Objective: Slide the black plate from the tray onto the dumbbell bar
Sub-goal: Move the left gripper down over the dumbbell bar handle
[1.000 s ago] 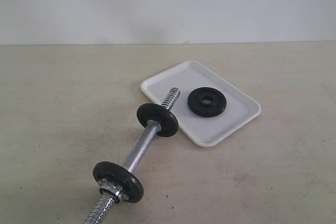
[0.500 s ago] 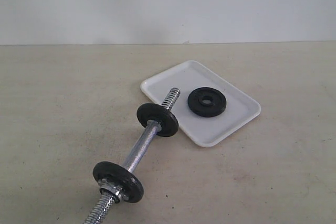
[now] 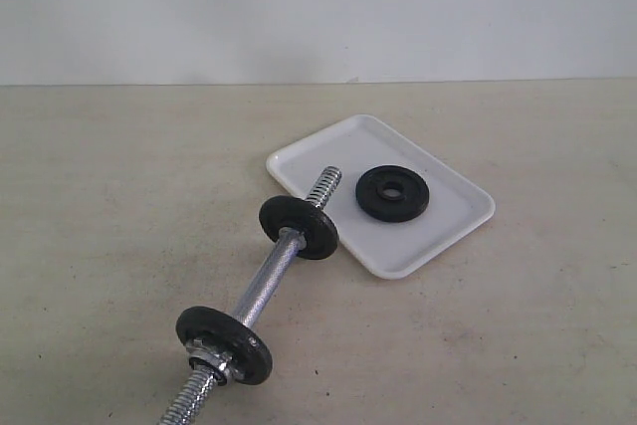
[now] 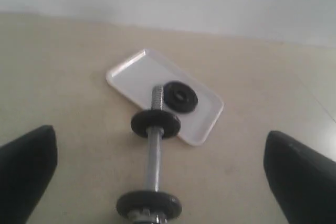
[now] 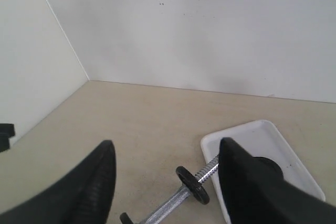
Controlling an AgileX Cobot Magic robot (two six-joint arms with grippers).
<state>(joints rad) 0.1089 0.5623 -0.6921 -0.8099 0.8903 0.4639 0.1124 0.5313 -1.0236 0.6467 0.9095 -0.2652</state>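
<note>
Nothing's budged since a second ago as far as I can see, same layout on the table (image 3: 119, 196) in all the exterior shots.

Plate (image 3: 392, 193) is lying flat in the tray (image 3: 438, 231), hole facing straight up, roughly mid-tray. It sits just to the right of the bar's threaded tip and isn't touching it.

Bar (image 3: 267, 286) has its long axis running diagonally in the exterior view, from the near left edge up and right toward the tray. The free threaded end points at the tray and overlaps its near rim, though I can't tell if it touches. A thin disc (image 3: 299, 227) is on the bar just behind that tip. A second disc with a silver nut (image 3: 225, 343) sits further back, near the bottom of the frame.

Left gripper (image 4: 160, 135) has its fingers spread wide, out at the edges of its own camera, nothing between them. It looks down along the bar toward the tray. Right gripper (image 5: 167, 145) is also apart and not holding or touching anything, with the bar and tray showing past the ribbed fingers (image 5: 100, 182). Neither one shows up in the exterior view.
</note>
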